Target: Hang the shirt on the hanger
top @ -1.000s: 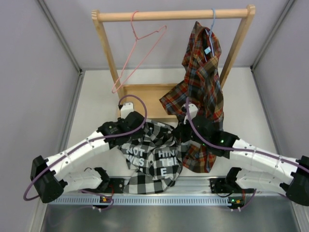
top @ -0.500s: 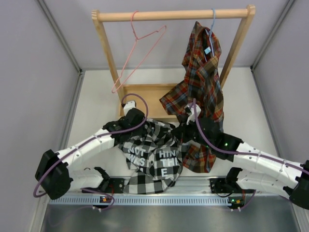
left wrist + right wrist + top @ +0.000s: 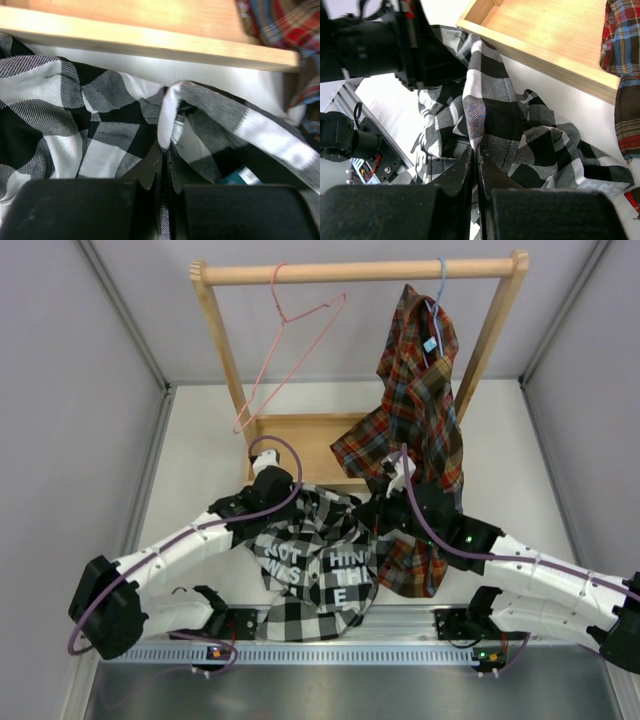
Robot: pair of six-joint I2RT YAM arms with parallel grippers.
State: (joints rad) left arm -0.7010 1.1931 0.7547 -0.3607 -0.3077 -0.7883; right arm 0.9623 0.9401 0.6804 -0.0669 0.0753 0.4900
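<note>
So the shirt (image 3: 315,560) is a black-and-white check one with white block letters. It's lying in a crumpled heap at the near edge of the bench (image 3: 200,455), lettering face up. Two bits of its far edge are bunched into raised folds. The hanger (image 3: 292,360) is thin pink wire, hooked over the wooden rail (image 3: 360,272) near its left end, hanging tilted, well apart from the shirt.
</note>
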